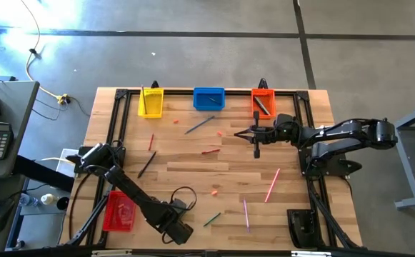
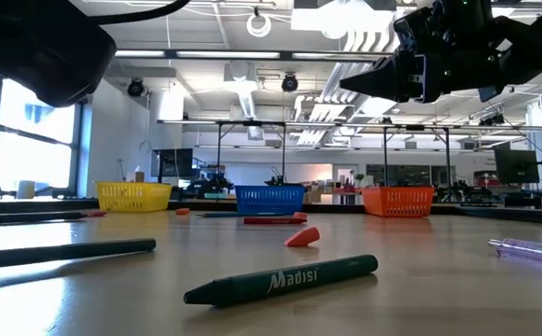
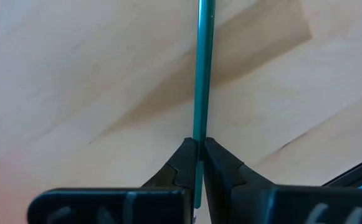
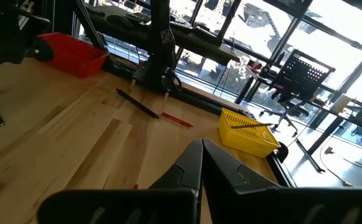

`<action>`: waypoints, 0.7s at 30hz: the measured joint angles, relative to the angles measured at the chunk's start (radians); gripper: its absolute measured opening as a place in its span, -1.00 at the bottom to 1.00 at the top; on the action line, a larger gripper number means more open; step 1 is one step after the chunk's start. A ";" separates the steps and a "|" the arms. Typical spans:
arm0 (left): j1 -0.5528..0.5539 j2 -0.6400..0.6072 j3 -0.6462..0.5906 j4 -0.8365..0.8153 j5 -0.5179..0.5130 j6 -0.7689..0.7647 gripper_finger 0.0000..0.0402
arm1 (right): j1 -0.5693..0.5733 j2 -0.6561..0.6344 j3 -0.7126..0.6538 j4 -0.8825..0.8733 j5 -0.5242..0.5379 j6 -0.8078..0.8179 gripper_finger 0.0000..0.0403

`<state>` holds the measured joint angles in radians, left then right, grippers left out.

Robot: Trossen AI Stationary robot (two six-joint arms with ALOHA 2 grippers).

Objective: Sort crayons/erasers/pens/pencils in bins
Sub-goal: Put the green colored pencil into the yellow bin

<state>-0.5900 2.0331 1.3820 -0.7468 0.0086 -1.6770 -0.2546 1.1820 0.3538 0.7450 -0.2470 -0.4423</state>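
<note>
My left gripper [image 3: 199, 144] is at the table's near edge [image 1: 181, 207], shut on a thin teal-green pencil [image 3: 202, 68]. My right gripper [image 1: 240, 133] hovers high over the far right of the table, just in front of the orange bin [image 1: 263, 102]. Its fingers [image 4: 200, 163] are shut with nothing between them, as the low view also shows [image 2: 350, 86]. The yellow bin [image 1: 150, 102] and blue bin [image 1: 208, 98] stand along the far edge, and the red bin [image 1: 119, 212] sits at the near left. A green crayon [image 2: 280, 280] and a pink eraser [image 2: 301, 237] lie flat on the wood. My left gripper pinches the pencil between its two fingertips [image 3: 184, 155], close to one end of the stick [image 3: 199, 134]. The pencil lies along the fingers and sticks out forward past them, beyond the frame. A dark band of grain runs under it on the wood.
Two pink pens [image 1: 272, 184] [image 1: 246, 213] lie near right. A black stick [image 1: 146, 164], a red stick [image 1: 211, 150] and a grey pen [image 1: 200, 125] lie mid-table. The orange bin holds a dark pen [image 1: 263, 107]. A black frame rail [image 1: 114, 128] borders the table.
</note>
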 joint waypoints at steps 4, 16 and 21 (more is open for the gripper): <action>0.003 -0.005 0.000 0.010 -0.053 -0.022 -1.00 | 0.000 0.000 0.000 0.000 0.000 0.000 -1.00; 0.007 -0.074 0.002 -0.025 -0.206 -0.066 -0.99 | 0.000 0.000 0.000 0.000 0.000 0.000 -1.00; 0.023 -0.070 -0.001 -0.016 -0.231 -0.067 -0.99 | 0.000 0.000 0.000 0.000 0.000 0.000 -1.00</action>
<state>-0.5669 1.9635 1.3806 -0.7626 -0.2228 -1.7435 -0.2546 1.1820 0.3538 0.7448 -0.2470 -0.4423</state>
